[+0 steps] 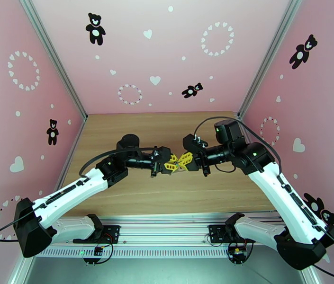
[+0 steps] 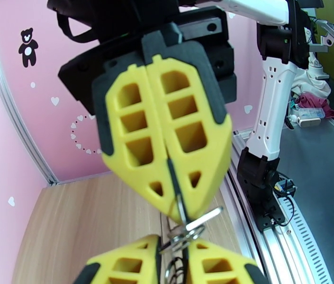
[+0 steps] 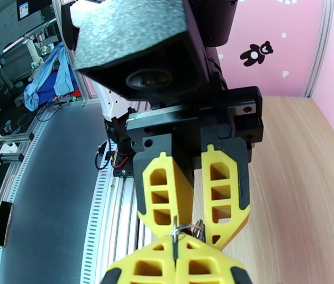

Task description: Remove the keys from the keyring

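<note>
The right fingers point(image 2: 138, 152) are together, clamped on the thin keyring point(image 2: 189, 229), which sticks out past their tips. Its ring cluster lies between the tips of the left fingers point(image 3: 159, 195). These stand narrowly apart, and I cannot tell if they pinch it. All is above the desk point(image 1: 167, 195).

No lettering, number, brand or label can be read on anything here.
</note>
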`<state>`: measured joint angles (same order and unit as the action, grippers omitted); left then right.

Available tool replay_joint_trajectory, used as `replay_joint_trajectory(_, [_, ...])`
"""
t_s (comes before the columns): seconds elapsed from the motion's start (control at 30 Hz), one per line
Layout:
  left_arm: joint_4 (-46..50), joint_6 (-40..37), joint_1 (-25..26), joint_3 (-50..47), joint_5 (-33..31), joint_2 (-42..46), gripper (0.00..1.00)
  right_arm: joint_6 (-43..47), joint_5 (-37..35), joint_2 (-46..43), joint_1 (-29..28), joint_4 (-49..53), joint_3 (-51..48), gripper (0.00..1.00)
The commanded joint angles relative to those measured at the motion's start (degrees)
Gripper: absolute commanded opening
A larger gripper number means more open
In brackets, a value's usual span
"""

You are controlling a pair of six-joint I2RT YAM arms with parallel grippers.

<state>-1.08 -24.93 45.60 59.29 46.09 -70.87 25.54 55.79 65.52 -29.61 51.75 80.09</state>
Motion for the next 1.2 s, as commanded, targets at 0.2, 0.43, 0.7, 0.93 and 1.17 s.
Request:
replay_joint_trajectory(0.2, [-2.4, 2.9, 0.2, -0.9, 2.1, 3.1, 0.11, -0.3, 1.3, -1.2, 0.1, -0.3, 1.2, 0.00])
replay_joint_trajectory(0.43, [-5.0, 4.4, -0.1, -2.1, 1.8, 4.8, 0.00, -0.1, 1.2, -2.1, 0.8, 0.2, 1.2, 0.00])
replay_joint_trajectory(0.7, [-9.5, 11.7, -0.9, -2.4, 2.7, 4.9, 0.00, 1.3, -1.9, -3.3, 1.0, 1.7, 0.9, 0.00])
replay_joint_trajectory(0.93, [-14.7, 21.4, -0.9, -2.5, 0.5, 3.4, 0.00, 0.4, -4.3, -4.7, 1.0, -0.1, 0.7, 0.00])
replay_joint_trajectory(1.17, [-27.5, 35.7, -0.9, -6.2, -2.6, 2.7, 0.00, 1.3, -6.0, -4.9, 1.0, -0.7, 0.3, 0.00])
